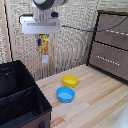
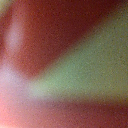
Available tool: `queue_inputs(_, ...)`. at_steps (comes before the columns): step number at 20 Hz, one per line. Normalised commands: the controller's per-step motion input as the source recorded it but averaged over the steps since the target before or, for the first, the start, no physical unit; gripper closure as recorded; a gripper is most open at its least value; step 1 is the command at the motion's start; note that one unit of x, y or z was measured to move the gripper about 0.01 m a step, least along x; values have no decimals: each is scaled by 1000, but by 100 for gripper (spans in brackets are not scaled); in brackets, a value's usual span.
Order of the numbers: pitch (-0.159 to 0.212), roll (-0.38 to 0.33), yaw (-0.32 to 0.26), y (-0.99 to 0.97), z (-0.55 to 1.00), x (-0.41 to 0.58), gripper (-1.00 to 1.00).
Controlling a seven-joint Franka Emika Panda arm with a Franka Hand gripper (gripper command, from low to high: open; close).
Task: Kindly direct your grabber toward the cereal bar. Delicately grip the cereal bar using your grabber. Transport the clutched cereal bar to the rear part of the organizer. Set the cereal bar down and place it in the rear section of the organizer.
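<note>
Hand [image 1: 42, 35]: white, flat-bodied, high near the top of the exterior view, fingers clamped on the upper end of the cereal bar [image 1: 44, 47].

Cereal bar: orange-yellow packet, hanging upright from the hand, clear of the surface [image 1: 95, 100], in front of the woven wall.

Organizer [image 1: 20, 97]: black bin with a divider, at the exterior view's lower left, below and left of the bar.

Yellow bowl [image 1: 70, 80] and blue bowl [image 1: 65, 94]: on the wooden surface, just beside each other.

Drawer cabinet [image 1: 111, 45]: brown, at the exterior view's right.

Wrist view: blurred red and greenish patches; nothing identifiable.
</note>
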Motion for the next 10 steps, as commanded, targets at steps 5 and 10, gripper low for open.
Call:
queue_inputs(5, -23, 0, -287, 254, 505, -22, 100)
queue_inputs(10, 13, 1, -197, 449, 247, -37, 100)
